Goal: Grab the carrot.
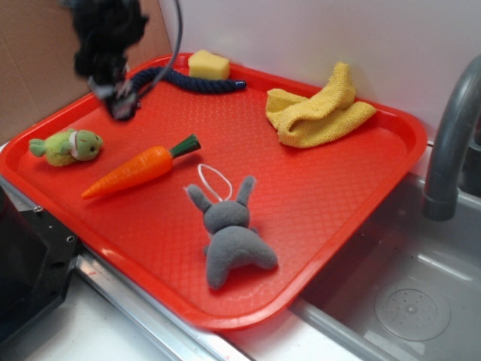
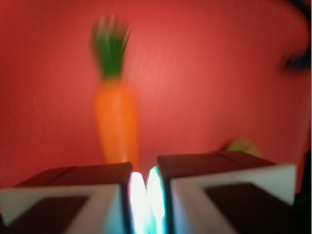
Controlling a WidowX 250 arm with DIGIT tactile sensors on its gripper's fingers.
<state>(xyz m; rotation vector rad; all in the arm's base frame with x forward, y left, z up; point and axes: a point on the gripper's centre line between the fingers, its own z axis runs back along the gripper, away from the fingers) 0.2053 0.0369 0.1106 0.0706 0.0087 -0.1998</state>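
Plastic carrot [image 1: 129, 171] looks light, stiff and slippery; pinch its thick middle. Your gripper [image 2: 145, 187] is nearly closed, empty.

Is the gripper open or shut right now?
Shut: in the wrist view the gripper fingers sit nearly together, only a thin bright slit between them, holding nothing.

I see the carrot [image 1: 135, 171] [image 2: 116, 122], smooth orange with dark green stem, lying flat on the red tray [image 1: 316, 195], tip pointing front-left.
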